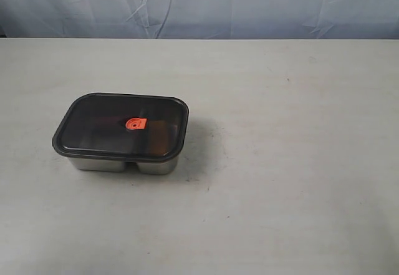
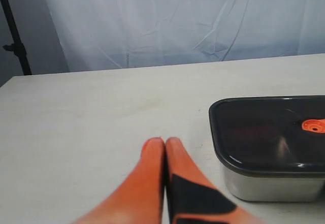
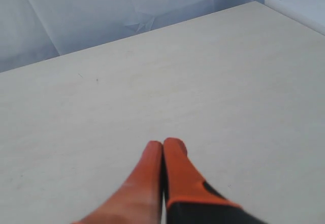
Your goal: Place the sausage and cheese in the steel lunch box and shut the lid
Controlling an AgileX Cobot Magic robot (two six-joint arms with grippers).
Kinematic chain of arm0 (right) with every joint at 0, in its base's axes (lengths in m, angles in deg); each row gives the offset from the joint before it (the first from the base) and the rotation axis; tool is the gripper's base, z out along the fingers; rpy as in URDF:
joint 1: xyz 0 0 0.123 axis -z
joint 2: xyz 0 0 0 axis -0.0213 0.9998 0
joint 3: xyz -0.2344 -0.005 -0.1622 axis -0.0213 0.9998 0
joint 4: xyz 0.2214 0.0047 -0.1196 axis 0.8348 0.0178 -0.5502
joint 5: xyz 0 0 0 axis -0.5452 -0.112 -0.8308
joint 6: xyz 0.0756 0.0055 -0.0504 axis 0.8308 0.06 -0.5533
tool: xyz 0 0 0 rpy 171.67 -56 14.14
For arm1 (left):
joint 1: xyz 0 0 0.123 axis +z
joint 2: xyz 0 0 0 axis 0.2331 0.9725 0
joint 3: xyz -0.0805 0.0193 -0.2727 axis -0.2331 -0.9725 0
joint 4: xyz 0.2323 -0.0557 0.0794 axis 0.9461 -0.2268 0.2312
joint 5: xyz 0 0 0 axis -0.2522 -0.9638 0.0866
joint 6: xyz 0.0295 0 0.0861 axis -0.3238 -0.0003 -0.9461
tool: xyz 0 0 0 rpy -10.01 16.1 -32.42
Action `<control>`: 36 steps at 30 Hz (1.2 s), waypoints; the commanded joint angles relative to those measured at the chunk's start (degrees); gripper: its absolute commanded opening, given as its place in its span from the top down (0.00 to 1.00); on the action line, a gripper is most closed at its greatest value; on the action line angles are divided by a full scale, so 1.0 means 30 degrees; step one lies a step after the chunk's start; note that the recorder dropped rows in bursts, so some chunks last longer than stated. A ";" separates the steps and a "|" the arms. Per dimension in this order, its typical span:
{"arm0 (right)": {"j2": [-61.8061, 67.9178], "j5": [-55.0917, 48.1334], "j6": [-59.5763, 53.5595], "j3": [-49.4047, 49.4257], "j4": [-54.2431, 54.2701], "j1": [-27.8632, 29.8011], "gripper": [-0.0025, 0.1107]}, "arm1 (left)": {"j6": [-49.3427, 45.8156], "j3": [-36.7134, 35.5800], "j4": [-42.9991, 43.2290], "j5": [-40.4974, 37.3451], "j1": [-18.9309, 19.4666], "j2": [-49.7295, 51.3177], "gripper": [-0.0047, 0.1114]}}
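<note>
The steel lunch box stands on the table left of centre, with the dark tinted lid sitting flat on top and its orange valve at the middle. Through the tint I cannot make out the sausage or the cheese; both are hidden. In the left wrist view the box and lid lie just beside my left gripper, which is shut and empty, not touching them. My right gripper is shut over bare table, holding nothing. Neither gripper shows in the exterior view.
A pale table spreads around the box. A wrinkled blue-white backdrop hangs behind the far edge. A dark stand pole rises at the table's side. A white surface borders the table's corner in the right wrist view.
</note>
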 commanded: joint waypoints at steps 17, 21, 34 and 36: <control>-0.0111 0.0194 -0.0078 0.0048 0.0001 0.0101 0.99 | -0.0040 -0.0064 -0.0167 0.0104 0.0185 -0.0167 0.96; -0.0111 0.0194 -0.0078 0.0048 0.0001 0.0101 0.99 | -0.0040 -0.0064 -0.0167 0.0104 0.0185 -0.0167 0.96; -0.0111 0.0203 -0.0078 0.0048 0.0279 0.0101 0.99 | -0.0040 -0.0064 -0.0167 0.0104 0.0185 -0.0167 0.96; -0.0111 0.0203 -0.0078 0.0048 0.0279 0.0101 0.99 | -0.0040 -0.0064 -0.0167 0.0104 0.0185 -0.0167 0.96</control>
